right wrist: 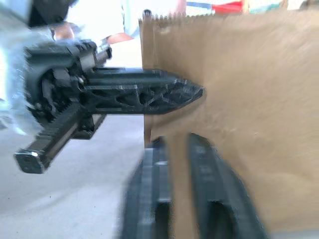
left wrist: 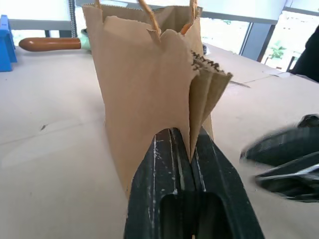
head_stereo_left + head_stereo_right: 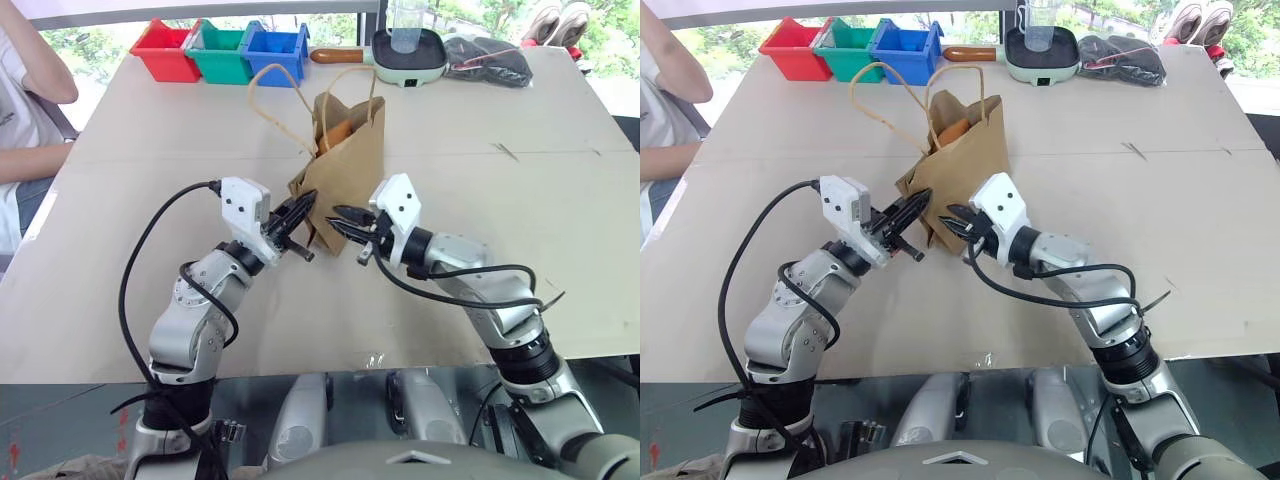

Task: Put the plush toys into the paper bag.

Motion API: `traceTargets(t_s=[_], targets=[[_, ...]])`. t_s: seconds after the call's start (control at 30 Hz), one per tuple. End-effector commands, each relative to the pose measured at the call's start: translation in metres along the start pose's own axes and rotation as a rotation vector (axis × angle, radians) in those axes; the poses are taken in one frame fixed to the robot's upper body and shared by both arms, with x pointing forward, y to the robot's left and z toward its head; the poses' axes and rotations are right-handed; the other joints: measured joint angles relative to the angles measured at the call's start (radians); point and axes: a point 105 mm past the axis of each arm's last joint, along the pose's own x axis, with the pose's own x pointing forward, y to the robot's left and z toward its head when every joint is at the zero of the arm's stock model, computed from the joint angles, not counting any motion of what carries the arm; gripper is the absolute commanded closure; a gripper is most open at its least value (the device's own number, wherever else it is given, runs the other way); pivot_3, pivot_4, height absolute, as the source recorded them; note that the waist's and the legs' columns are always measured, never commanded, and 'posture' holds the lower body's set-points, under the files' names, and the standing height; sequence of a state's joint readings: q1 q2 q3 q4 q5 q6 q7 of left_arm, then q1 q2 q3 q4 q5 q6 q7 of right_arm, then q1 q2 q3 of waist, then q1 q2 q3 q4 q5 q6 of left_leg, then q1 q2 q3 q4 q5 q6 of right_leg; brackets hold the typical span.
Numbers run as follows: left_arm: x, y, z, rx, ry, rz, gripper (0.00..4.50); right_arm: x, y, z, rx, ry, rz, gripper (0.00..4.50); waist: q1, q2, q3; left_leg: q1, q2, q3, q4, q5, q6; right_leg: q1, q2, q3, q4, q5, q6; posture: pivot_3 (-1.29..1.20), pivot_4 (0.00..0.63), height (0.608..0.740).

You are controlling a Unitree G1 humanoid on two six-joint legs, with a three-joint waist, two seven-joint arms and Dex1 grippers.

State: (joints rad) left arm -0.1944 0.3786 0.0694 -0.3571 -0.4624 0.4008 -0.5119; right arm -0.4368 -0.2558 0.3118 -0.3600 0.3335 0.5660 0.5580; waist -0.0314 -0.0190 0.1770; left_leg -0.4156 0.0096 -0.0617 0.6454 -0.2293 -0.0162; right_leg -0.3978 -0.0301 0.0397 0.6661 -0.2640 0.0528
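You see the plain brown kraft paper bag (image 3: 345, 160) upright mid-desk (image 3: 560, 230), an orange-brown plush drumstick (image 3: 336, 132) already inside, the left pincer (image 2: 192, 154) pinching its side fold, the right pincer (image 1: 180, 149) slightly parted beside the bag; the white toy's whereabouts remain unconfirmed.

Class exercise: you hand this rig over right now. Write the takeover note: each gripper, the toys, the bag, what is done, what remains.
Left gripper: shut on the paper bag, pinching its near side fold.
Right gripper: jaws slightly apart at the bag's near edge; not gripping it.
Bag stands on the table.
Done: orange-brown drumstick toy is inside the bag.
Left: I cannot place the white cone toy; check for it.
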Motion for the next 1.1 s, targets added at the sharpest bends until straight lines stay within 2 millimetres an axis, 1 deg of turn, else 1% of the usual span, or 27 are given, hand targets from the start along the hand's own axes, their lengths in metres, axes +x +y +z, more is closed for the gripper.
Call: traceTargets(t_s=[0.03, 0.07, 0.1, 0.17, 0.23, 0.3, 0.37, 0.4, 0.47, 0.53, 0.57, 0.6, 0.63, 0.7, 0.73, 0.8, 0.83, 0.87, 0.9, 0.97, 1.03, 1.1], targets=[[-0.001, 0.009, 0.026, 0.096, -0.063, -0.209, 4.50, -0.041, -0.001, 0.021, -0.111, -0.036, 0.008, 2.30, 0.010, 0.000, 0.000, 0.000, 0.000, 0.000, 0.000, 0.000, 0.000, 0.000, 0.000, -0.001, 0.000, 0.000, 0.000, 0.00, 0.150, 0.740], [-0.001, 0.010, 0.028, 0.110, -0.064, -0.260, 4.50, -0.049, -0.002, 0.021, -0.127, -0.024, 0.003, 1.89, 0.014, 0.000, 0.000, 0.000, 0.000, -0.001, 0.001, 0.000, 0.000, 0.000, 0.000, -0.001, 0.000, 0.000, 0.000, 0.00, 0.150, 0.740], [-0.002, 0.011, 0.030, 0.131, -0.062, -0.317, 4.50, -0.057, -0.002, 0.021, -0.140, -0.011, -0.001, 1.33, 0.015, 0.000, 0.000, 0.000, 0.000, 0.000, 0.001, 0.000, 0.000, 0.001, 0.000, -0.001, -0.001, 0.000, 0.000, 0.00, 0.150, 0.740], [-0.001, 0.014, 0.030, 0.185, -0.046, -0.408, 4.50, -0.070, -0.003, 0.023, -0.154, 0.001, -0.016, 0.42, 0.015, 0.000, 0.000, 0.000, 0.000, 0.001, 0.001, 0.000, 0.000, 0.001, 0.000, 0.000, -0.001, 0.000, 0.000, 0.00, 0.150, 0.740], [0.002, 0.019, 0.029, 0.215, -0.034, -0.471, 4.50, -0.081, -0.004, 0.026, -0.164, 0.011, -0.037, 0.42, 0.013, 0.000, 0.000, 0.000, 0.000, 0.001, 0.001, 0.000, 0.000, 0.001, 0.000, 0.000, -0.001, 0.000, 0.000, 0.00, 0.150, 0.740], [0.011, 0.031, 0.024, 0.271, -0.006, -0.568, 4.50, -0.101, -0.004, 0.027, -0.181, 0.049, -0.096, 0.42, 0.011, 0.000, 0.000, 0.000, 0.001, 0.001, 0.001, 0.000, 0.000, 0.001, 0.001, 0.000, -0.001, 0.000, 0.000, 0.00, 0.150, 0.740], [0.022, 0.037, 0.019, 0.316, 0.018, -0.623, 4.50, -0.116, -0.010, 0.025, -0.188, 0.087, -0.179, 0.42, 0.029, 0.000, 0.000, 0.000, 0.000, 0.000, 0.001, 0.000, 0.000, 0.001, 0.001, -0.002, 0.000, 0.000, 0.000, 0.00, 0.150, 0.740], [0.027, 0.039, 0.015, 0.326, 0.031, -0.639, 4.50, -0.121, -0.012, 0.023, -0.189, 0.105, -0.200, 0.42, 0.030, 0.000, 0.000, -0.001, 0.000, -0.002, 0.003, 0.000, 0.000, 0.002, 0.001, -0.005, -0.001, 0.000, 0.000, 0.00, 0.150, 0.740], [0.035, 0.042, 0.008, 0.335, 0.055, -0.673, 4.50, -0.126, -0.010, 0.021, -0.191, 0.124, -0.212, 0.42, 0.025, 0.000, 0.000, -0.001, 0.000, -0.001, 0.004, 0.000, 0.000, 0.002, 0.001, -0.003, -0.002, 0.000, 0.000, 0.00, 0.150, 0.740], [0.037, 0.044, 0.001, 0.345, 0.093, -0.709, 4.50, -0.128, -0.010, 0.022, -0.189, 0.124, -0.227, 0.42, 0.017, 0.000, 0.000, -0.001, -0.001, 0.001, 0.004, -0.001, 0.002, 0.002, 0.000, -0.001, -0.002, 0.000, 0.000, 0.00, 0.150, 0.740], [0.036, 0.046, -0.001, 0.361, 0.109, -0.728, 4.16, -0.129, -0.010, 0.022, -0.190, 0.124, -0.240, 0.39, 0.011, -0.001, 0.000, -0.001, -0.001, 0.001, 0.004, -0.001, 0.002, 0.002, 0.000, -0.001, -0.002, 0.000, 0.000, 0.00, 0.150, 0.740], [0.038, 0.046, -0.002, 0.364, 0.112, -0.736, 3.72, -0.131, -0.011, 0.021, -0.193, 0.132, -0.247, 0.37, 0.009, -0.001, 0.000, -0.001, 0.000, 0.000, 0.004, -0.001, 0.002, 0.002, 0.001, -0.001, -0.001, 0.000, 0.000, 0.00, 0.150, 0.740], [0.038, 0.046, -0.002, 0.357, 0.114, -0.747, 3.47, -0.133, -0.011, 0.020, -0.197, 0.141, -0.251, 0.37, 0.008, -0.001, 0.000, -0.001, 0.001, 0.000, 0.004, -0.001, 0.002, 0.002, 0.002, -0.001, -0.001, 0.000, 0.000, 0.00, 0.150, 0.740], [0.041, 0.048, 0.003, 0.321, 0.090, -0.736, 2.64, -0.136, -0.010, 0.019, -0.195, 0.145, -0.259, 0.37, 0.008, -0.001, 0.000, -0.001, 0.001, 0.000, 0.004, -0.001, 0.002, 0.002, 0.002, -0.001, -0.001, 0.000, 0.000, 0.00, 0.150, 0.740], [0.039, 0.051, 0.007, 0.289, 0.085, -0.719, 2.12, -0.138, -0.008, 0.019, -0.194, 0.148, -0.253, 0.37, 0.008, -0.001, 0.000, -0.001, 0.001, 0.000, 0.004, -0.001, 0.002, 0.002, 0.002, -0.001, -0.001, 0.000, 0.000, 0.00, 0.150, 0.740], [0.037, 0.054, 0.012, 0.249, 0.078, -0.691, 1.22, -0.141, -0.006, 0.018, -0.194, 0.151, -0.249, 0.37, 0.008, -0.001, 0.000, -0.001, 0.001, 0.000, 0.004, -0.001, 0.002, 0.002, 0.002, -0.001, -0.001, 0.000, 0.000, 0.00, 0.150, 0.740], [0.036, 0.056, 0.013, 0.227, 0.079, -0.672, 0.67, -0.143, -0.006, 0.018, -0.195, 0.152, -0.250, 0.37, 0.008, -0.001, 0.000, -0.001, 0.001, 0.000, 0.004, -0.001, 0.002, 0.002, 0.002, -0.001, -0.001, 0.000, 0.000, 0.00, 0.150, 0.740], [0.032, 0.060, 0.014, 0.200, 0.088, -0.621, 0.34, -0.145, -0.006, 0.018, -0.198, 0.157, -0.242, 0.37, 0.007, -0.001, 0.000, -0.001, 0.001, 0.000, 0.004, -0.001, 0.002, 0.002, 0.002, -0.001, 0.000, 0.000, 0.000, 0.00, 0.150, 0.740], [0.028, 0.063, 0.016, 0.181, 0.097, -0.584, 0.34, -0.146, -0.005, 0.018, -0.200, 0.160, -0.235, 0.37, 0.002, -0.001, 0.000, -0.001, 0.001, 0.000, 0.004, -0.001, 0.002, 0.002, 0.002, -0.001, 0.000, 0.000, 0.000, 0.00, 0.150, 0.740], [0.008, 0.068, 0.021, 0.103, 0.108, -0.468, 0.34, -0.154, -0.007, 0.020, -0.193, 0.161, -0.229, 0.37, -0.009, 0.000, 0.000, -0.001, 0.001, 0.000, 0.004, -0.001, 0.002, 0.002, 0.002, 0.000, 0.000, 0.000, 0.000, 0.00, 0.150, 0.740], [-0.011, 0.065, 0.019, 0.089, 0.146, -0.399, 0.34, -0.162, -0.011, 0.020, -0.192, 0.167, -0.228, 0.37, -0.015, 0.000, 0.000, 0.001, 0.003, -0.002, 0.003, -0.001, 0.002, 0.002, 0.001, 0.002, 0.001, 0.000, 0.000, 0.00, 0.150, 0.740], [-0.026, 0.060, 0.017, 0.066, 0.167, -0.344, 0.34, -0.168, -0.016, 0.020, -0.188, 0.175, -0.227, 0.37, -0.009, 0.000, 0.000, 0.001, 0.006, -0.002, 0.003, -0.001, 0.002, 0.002, 0.001, 0.002, 0.001, 0.000, 0.000, 0.00, 0.150, 0.740]])
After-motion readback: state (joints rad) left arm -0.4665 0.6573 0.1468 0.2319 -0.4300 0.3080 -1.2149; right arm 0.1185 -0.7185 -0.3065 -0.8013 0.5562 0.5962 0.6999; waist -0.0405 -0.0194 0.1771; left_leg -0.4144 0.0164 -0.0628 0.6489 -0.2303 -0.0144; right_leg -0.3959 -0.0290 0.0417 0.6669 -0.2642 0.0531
